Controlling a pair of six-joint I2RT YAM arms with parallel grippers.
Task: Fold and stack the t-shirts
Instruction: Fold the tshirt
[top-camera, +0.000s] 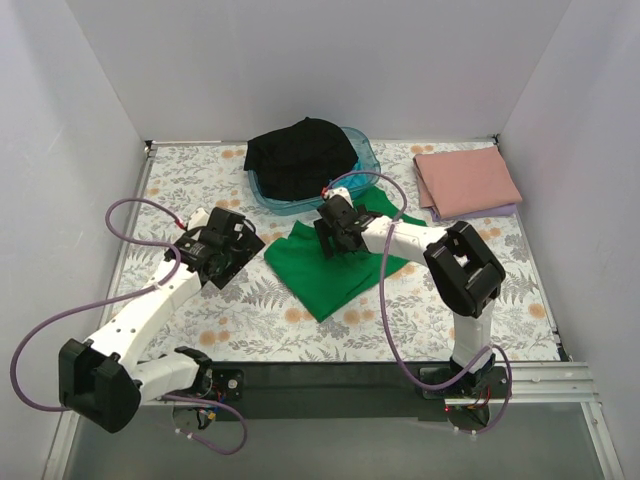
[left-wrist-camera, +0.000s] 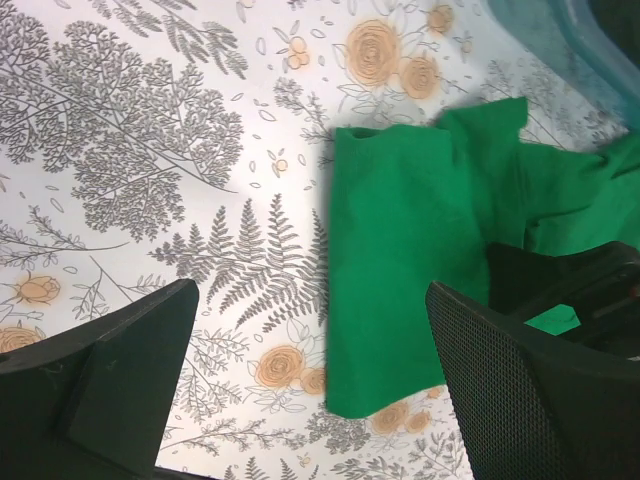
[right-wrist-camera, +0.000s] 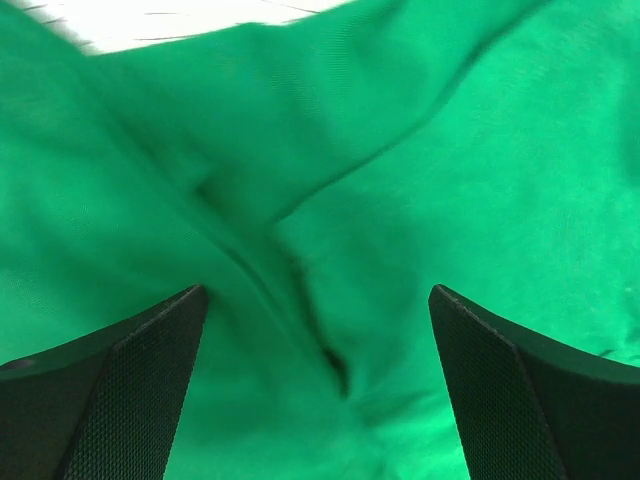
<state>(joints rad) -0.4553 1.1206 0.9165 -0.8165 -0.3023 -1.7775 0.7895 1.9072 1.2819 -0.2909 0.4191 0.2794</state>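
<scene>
A bright green t-shirt (top-camera: 330, 265) lies partly folded in the middle of the floral table cover. It also shows in the left wrist view (left-wrist-camera: 420, 250) and fills the right wrist view (right-wrist-camera: 330, 180) with creases. My right gripper (top-camera: 340, 238) is open, jaws spread just above the shirt's upper part. My left gripper (top-camera: 232, 262) is open and empty, left of the shirt's edge. A folded dusty pink t-shirt (top-camera: 466, 180) lies on a lilac one (top-camera: 505, 212) at the back right. A black t-shirt (top-camera: 300, 156) is heaped in the blue tub (top-camera: 365, 165).
The translucent blue tub stands at the back centre, right behind the green shirt. White walls close in the table on three sides. Purple cables loop from both arms. A black bar (top-camera: 330, 385) runs along the near edge.
</scene>
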